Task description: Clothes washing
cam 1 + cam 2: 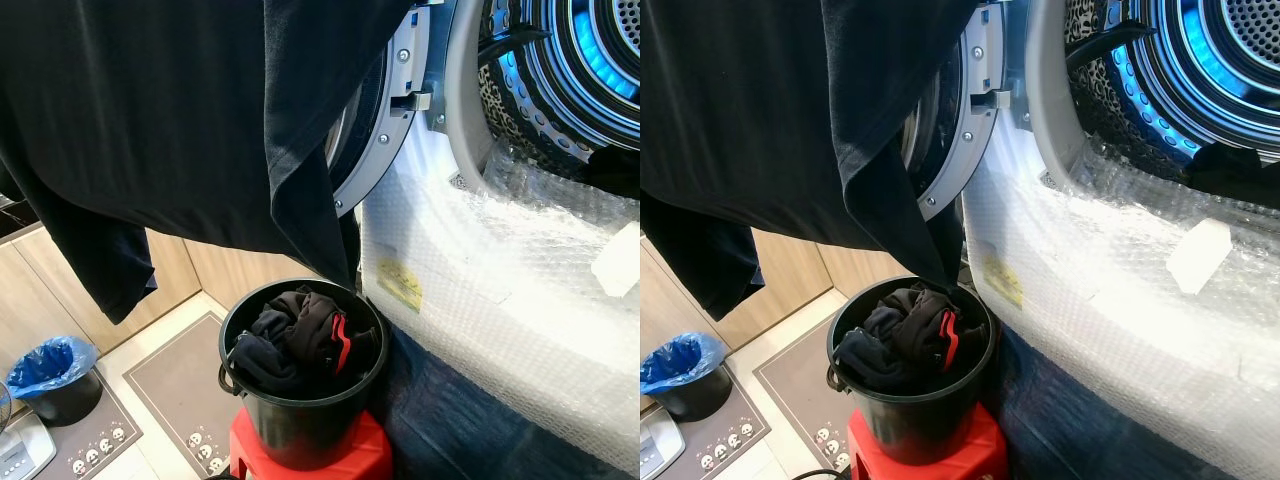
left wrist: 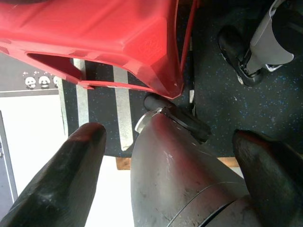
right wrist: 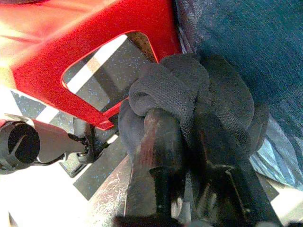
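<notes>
A large black garment [image 1: 150, 120] hangs across the top left of the eye views. Its lowest corner reaches the black bucket [image 1: 300, 425]; what holds its top is out of frame. The bucket stands on a red stool [image 1: 365, 455] and holds a heap of dark clothes [image 1: 300, 335] with a red stripe. The washing machine's door [image 1: 385, 120] is open and its drum [image 1: 590, 60] glows blue. My right gripper [image 3: 184, 127] is shut on a wad of black cloth [image 3: 189, 90] beside the red stool [image 3: 71, 47]. My left gripper [image 2: 165, 175] hangs open beside the stool [image 2: 94, 38].
Bubble wrap [image 1: 500, 290] covers the machine's front below the opening. A dark cloth [image 1: 615, 170] lies at the drum's lip. A small bin with a blue bag [image 1: 50, 375] stands on the floor at the left, beside grey mats [image 1: 180, 390]. Wooden cabinets line the left wall.
</notes>
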{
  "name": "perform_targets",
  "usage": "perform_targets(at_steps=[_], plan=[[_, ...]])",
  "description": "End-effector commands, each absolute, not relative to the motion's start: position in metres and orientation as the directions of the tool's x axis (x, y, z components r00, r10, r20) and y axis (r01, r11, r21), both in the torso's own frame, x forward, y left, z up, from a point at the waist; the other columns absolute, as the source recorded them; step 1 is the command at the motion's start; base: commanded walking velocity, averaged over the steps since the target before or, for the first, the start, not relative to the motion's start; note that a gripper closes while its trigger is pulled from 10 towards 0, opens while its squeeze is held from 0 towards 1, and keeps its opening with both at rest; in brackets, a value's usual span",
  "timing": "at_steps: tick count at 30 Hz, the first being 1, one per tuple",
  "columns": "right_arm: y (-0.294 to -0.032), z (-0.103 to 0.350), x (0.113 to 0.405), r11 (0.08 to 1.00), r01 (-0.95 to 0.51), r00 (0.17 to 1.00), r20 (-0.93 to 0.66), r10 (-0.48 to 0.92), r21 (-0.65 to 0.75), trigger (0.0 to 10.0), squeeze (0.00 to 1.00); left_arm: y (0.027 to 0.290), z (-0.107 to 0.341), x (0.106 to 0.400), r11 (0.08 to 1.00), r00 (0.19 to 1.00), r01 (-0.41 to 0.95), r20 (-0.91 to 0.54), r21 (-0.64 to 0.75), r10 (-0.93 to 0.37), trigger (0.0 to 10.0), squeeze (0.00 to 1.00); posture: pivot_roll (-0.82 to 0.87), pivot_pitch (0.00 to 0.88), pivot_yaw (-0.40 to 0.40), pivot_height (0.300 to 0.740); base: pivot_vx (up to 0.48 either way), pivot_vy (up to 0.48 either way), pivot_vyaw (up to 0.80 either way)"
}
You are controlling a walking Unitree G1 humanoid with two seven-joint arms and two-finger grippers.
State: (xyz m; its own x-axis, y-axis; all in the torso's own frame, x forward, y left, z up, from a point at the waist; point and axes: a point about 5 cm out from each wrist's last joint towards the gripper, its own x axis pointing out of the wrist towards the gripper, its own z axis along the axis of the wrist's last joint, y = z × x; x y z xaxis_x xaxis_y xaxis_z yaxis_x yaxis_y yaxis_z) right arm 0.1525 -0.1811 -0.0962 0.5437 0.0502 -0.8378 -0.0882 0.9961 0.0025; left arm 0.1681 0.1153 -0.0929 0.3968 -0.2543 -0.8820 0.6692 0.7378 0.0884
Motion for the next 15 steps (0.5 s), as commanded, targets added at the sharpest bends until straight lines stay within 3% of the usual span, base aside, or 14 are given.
perform_targets(at_steps=[1,10,15], plan=[[-0.1782,-0.0970,0.1512,0.995,-0.099,0.537,-0.841,0.064,0.012,10.0,0.00,0.1183,-0.0967,0.1595,0.742,0.371,0.667,-0.896,0.073,-0.246,10.0,0.00,-0.16,0.000,0.057,0.740,0.000,0.000,0.00],[-0.1786,-0.0968,0.1519,0.995,-0.102,0.537,-0.841,0.062,0.008,10.0,0.00,0.1177,-0.0963,0.1607,0.762,0.375,0.645,-0.894,0.063,-0.244,10.0,0.00,-0.15,0.000,0.052,0.740,0.000,0.000,0.00],[-0.1778,-0.0967,0.1522,0.995,-0.103,0.538,-0.841,0.064,0.010,10.0,0.00,0.1258,-0.0961,0.1627,0.820,0.387,0.571,-0.896,0.048,-0.216,10.0,0.00,-0.16,0.000,0.055,0.740,0.000,0.000,0.00]])
